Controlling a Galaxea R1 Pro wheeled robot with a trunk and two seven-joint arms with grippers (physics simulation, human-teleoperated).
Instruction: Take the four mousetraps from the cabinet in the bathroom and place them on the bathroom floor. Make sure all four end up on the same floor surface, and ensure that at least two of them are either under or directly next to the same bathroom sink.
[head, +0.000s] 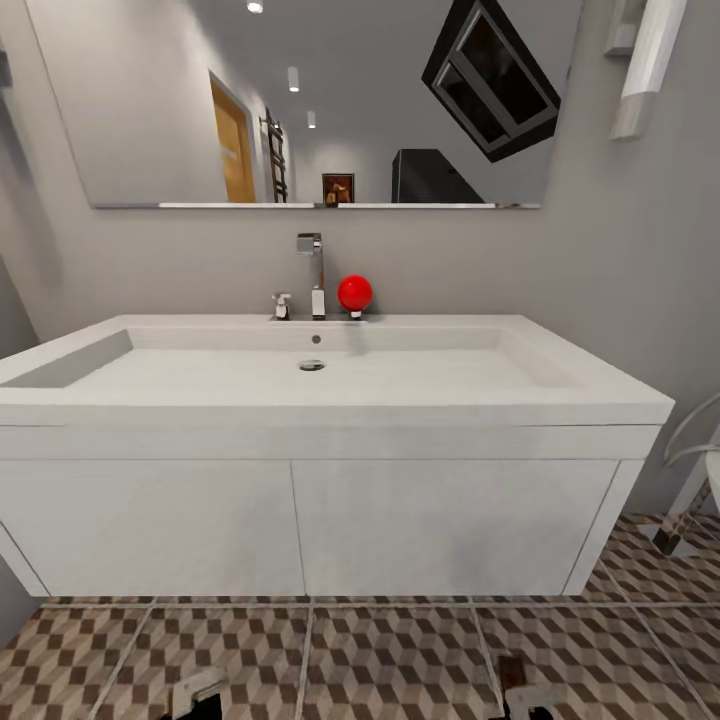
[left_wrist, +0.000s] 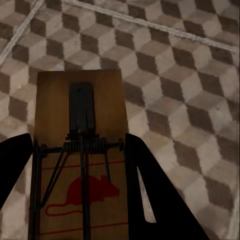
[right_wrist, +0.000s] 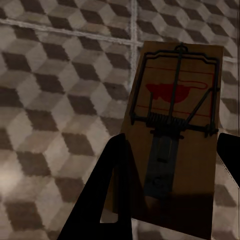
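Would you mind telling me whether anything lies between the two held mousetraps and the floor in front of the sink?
Nothing visible does. The left mousetrap and right mousetrap each sit between dark fingers, over bare patterned floor tiles directly in front of the white sink; no object shows beneath either.

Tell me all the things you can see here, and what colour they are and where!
bathroom sink: one, white, on the wall straight ahead.
tap: one, shiny chrome, at the back of the basin.
ball: one, red, beside the tap.
drain: one, silver, in the basin's middle.
mirror: one, above the sink.
bathroom floor: brown, beige and white cube tiles, below the sink.
left mousetrap: one, brown wood with a red mouse print, between the left gripper's fingers.
right mousetrap: one, the same, between the right gripper's fingers.
left gripper: black fingers.
right gripper: black fingers.
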